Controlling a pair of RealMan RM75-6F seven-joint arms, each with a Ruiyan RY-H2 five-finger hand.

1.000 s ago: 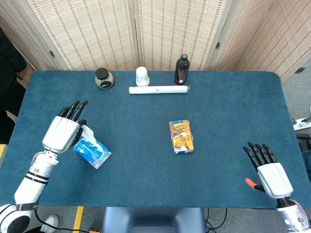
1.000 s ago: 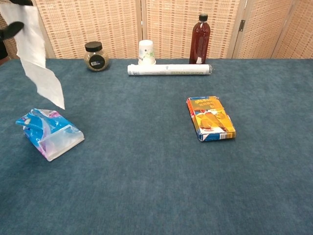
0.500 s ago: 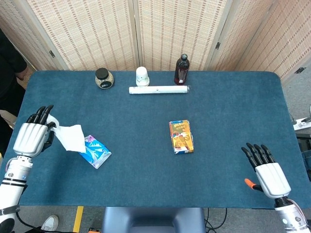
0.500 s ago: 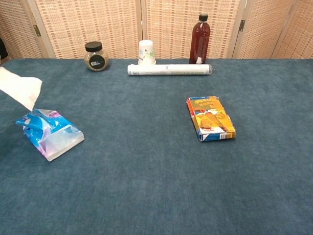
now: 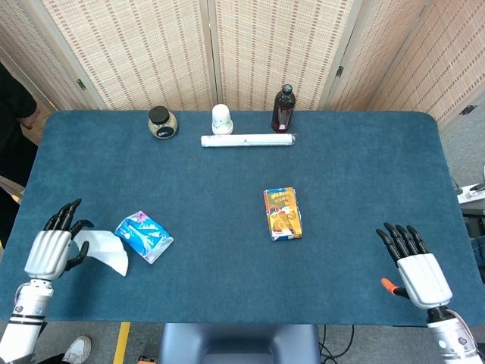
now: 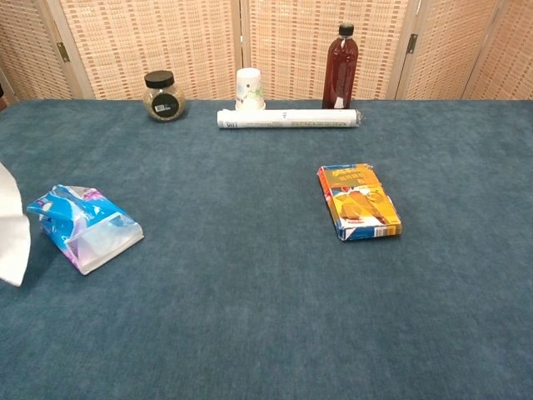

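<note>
My left hand point(image 5: 51, 248) is low at the table's front left corner and holds a white tissue point(image 5: 104, 250), whose free end trails toward the blue tissue pack point(image 5: 144, 236). The chest view catches the tissue point(image 6: 12, 227) at its left edge beside the pack point(image 6: 82, 227); the hand itself is out of that view. My right hand point(image 5: 413, 261) rests palm down near the front right edge, fingers spread, holding nothing. An orange snack box point(image 5: 283, 213) lies flat in the middle of the table.
Along the far edge stand a dark-lidded jar point(image 5: 161, 122), a white paper cup point(image 5: 220, 118) and a dark bottle point(image 5: 283, 108), with a white roll point(image 5: 247, 140) lying in front of them. The thumb of my right hand has an orange tip. Blue cloth point(image 5: 364, 174) covers the table.
My left hand has pulled the tissue out of the pack, swung left and come down to the front left corner. The right hand has barely moved.
</note>
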